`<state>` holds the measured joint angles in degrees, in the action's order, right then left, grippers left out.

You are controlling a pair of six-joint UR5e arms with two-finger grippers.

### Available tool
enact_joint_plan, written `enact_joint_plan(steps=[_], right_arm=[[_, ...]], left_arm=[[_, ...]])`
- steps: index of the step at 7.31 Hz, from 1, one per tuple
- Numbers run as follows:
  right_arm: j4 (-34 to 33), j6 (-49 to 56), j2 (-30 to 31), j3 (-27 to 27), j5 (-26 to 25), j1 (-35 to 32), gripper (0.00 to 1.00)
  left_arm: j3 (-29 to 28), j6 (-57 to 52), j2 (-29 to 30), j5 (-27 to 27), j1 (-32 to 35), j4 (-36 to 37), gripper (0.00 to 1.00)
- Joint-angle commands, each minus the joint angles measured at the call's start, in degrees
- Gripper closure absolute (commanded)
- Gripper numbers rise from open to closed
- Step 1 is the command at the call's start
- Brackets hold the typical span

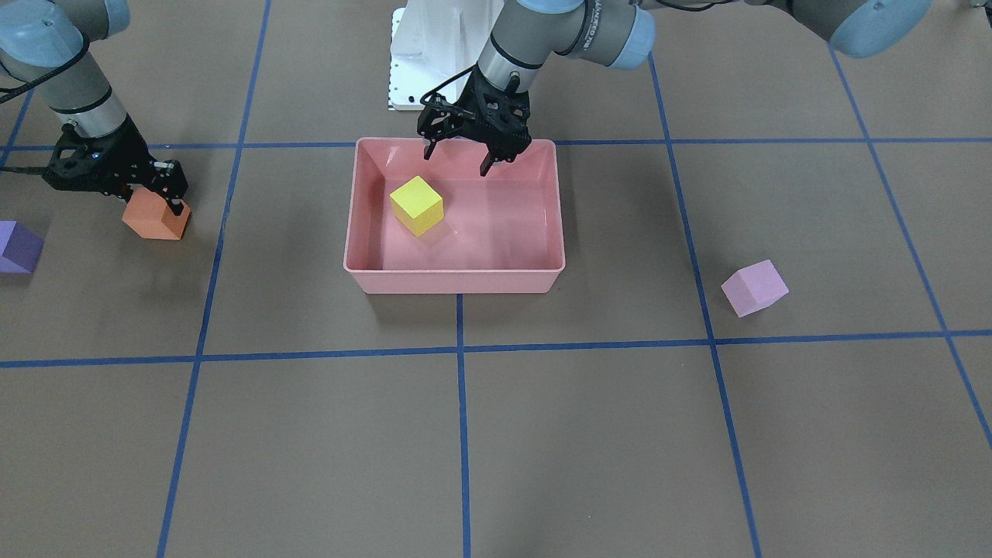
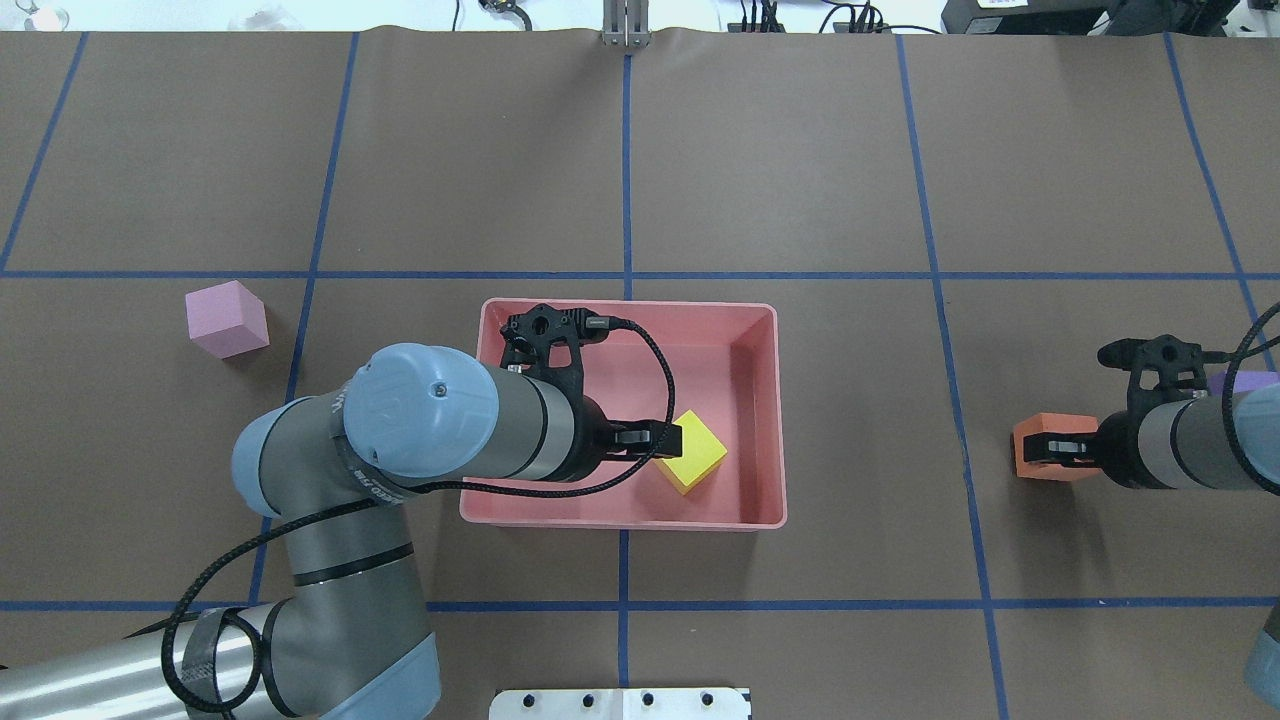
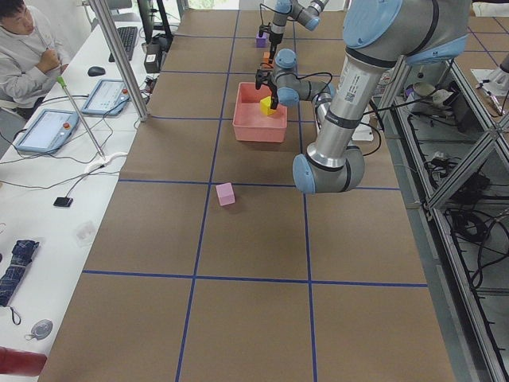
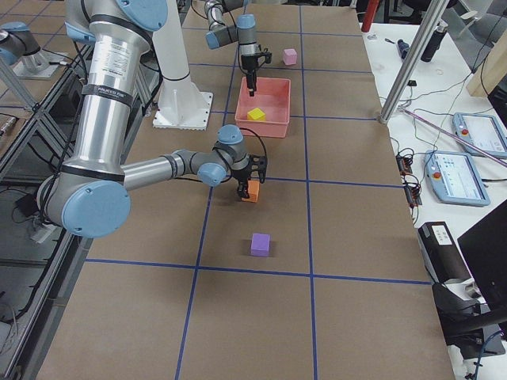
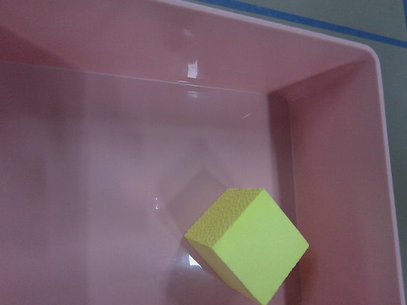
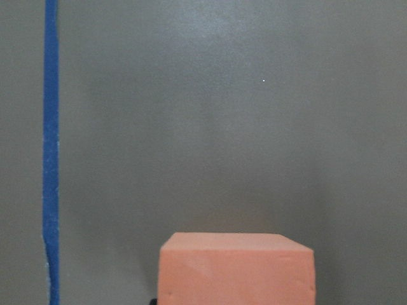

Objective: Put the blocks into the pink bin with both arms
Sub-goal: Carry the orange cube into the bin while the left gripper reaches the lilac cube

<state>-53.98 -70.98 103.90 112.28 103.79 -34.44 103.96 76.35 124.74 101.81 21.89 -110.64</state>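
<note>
The pink bin (image 1: 453, 270) stands mid-table and holds the yellow block (image 1: 416, 205), which also shows in the left wrist view (image 5: 251, 244). My left gripper (image 1: 457, 161) hangs open and empty over the bin's robot-side half, just above and beside the yellow block. My right gripper (image 1: 155, 205) is shut on the orange block (image 1: 153, 219), low over the table, off to the robot's right of the bin. The purple block (image 1: 17, 246) lies just beyond it. The pale pink-lilac block (image 1: 754, 287) lies alone on the robot's left side (image 2: 227, 319).
The white base pedestal (image 1: 434, 62) stands behind the bin. Blue tape lines (image 1: 461, 434) grid the brown table. An operator (image 3: 24, 48) sits at a side desk with tablets (image 3: 48, 131), and metal posts (image 3: 119, 56) stand along that edge.
</note>
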Motion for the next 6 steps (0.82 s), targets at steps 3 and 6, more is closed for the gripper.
enact_joint_plan(steps=[3,6], right_arm=[[-12.6,-0.2,-9.0,7.7,15.4,-13.5,1.00],[-40.3,-9.0,-29.1,12.0,14.0,-9.8,1.00]], left_arm=[[14.4,-24.9,-15.1,15.6,15.0,11.1,0.00],[15.0,-41.2,-24.0,16.6,21.3,10.6,0.00]])
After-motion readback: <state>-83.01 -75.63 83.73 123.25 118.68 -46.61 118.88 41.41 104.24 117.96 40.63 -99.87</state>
